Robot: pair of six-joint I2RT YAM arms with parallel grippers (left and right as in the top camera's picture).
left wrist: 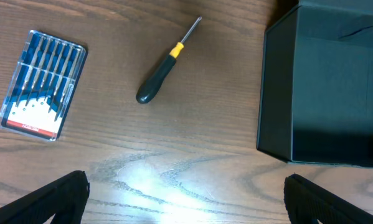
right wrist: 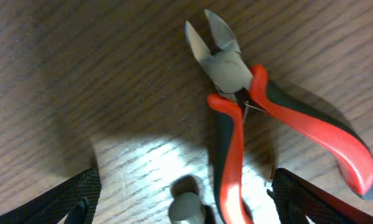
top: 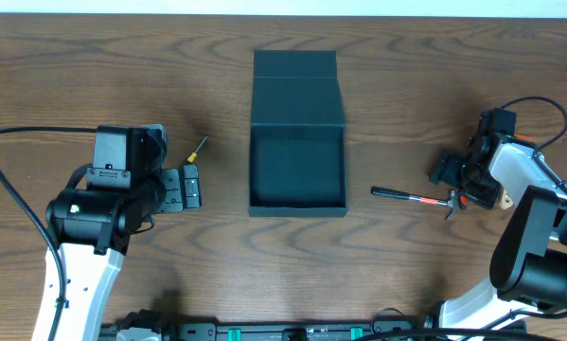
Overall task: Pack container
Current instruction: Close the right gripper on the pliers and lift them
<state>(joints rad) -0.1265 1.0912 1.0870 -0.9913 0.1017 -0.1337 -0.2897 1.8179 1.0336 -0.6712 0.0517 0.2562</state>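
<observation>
Right claw [right wrist: 185,186]: spread wide, holding nothing, over the red-handled cutters [right wrist: 236,93].
Left claw [left wrist: 186,202]: spread wide, holding nothing, over the table [left wrist: 174,155].
Screwdriver [left wrist: 163,70]: near the container's left.
Bit case [left wrist: 42,84]: farther left.
Container [top: 297,166]: mid-table, lid open, between both claws.

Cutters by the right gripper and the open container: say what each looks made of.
Cutters: head looks like bare steel, dull grey with a soft sheen; handles look like plastic or rubber sleeves, smooth red over black. Container: probably rigid card or board, matte dark teal, sharp edges and a creased flap; plastic cannot be ruled out.
</observation>
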